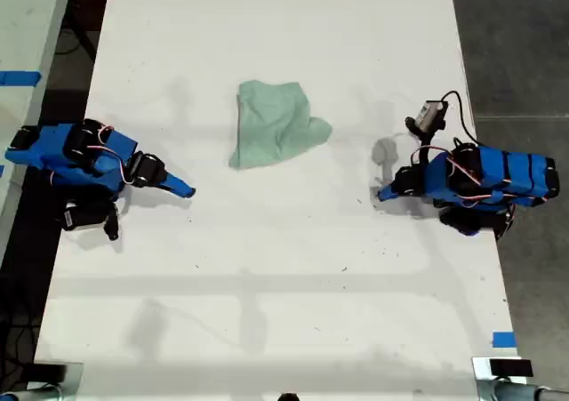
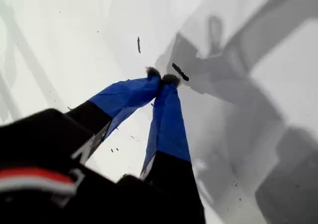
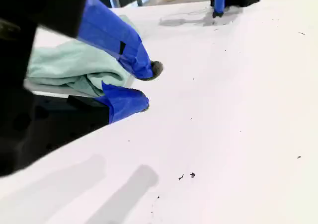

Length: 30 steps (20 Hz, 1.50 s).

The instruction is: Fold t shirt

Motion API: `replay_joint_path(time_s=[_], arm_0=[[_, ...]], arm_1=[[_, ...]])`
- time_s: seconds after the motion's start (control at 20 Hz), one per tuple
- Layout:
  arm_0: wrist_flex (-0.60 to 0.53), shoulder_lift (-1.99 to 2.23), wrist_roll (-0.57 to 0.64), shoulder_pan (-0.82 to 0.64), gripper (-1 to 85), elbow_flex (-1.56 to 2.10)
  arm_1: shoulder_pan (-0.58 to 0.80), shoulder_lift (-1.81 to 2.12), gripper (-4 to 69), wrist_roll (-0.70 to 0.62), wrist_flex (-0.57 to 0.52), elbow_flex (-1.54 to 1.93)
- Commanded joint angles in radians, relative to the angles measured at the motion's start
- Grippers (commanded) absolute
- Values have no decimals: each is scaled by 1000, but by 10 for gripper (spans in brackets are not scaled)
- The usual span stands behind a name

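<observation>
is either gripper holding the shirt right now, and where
Nothing is held. My first gripper is shut on nothing; my second gripper is open beside the t shirt, which lies bunched on the table.

My first gripper (image 2: pixel 163 78) fingers pressed together, my second gripper (image 3: pixel 147 88) fingers slightly parted

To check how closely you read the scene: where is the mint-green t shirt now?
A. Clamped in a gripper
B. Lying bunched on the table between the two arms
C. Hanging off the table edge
B: the t shirt lies crumpled on the white table, touched by neither arm.
</observation>
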Motion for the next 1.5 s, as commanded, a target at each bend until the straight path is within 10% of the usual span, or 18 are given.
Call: replay_joint_path(time_s=[0.0, 0.45, 0.75, 1.45], arm_0=[[2, 6, 9, 14, 67, -14], [2, 6, 9, 14, 67, -14], [2, 6, 9, 14, 67, -14], [2, 6, 9, 12, 68, -14]], arm_1=[[9, 11, 15, -14, 3, 17], [9, 11, 19, -3, 3, 17], [78, 9, 164, 66, 6, 17], [71, 9, 104, 26, 5, 17]])
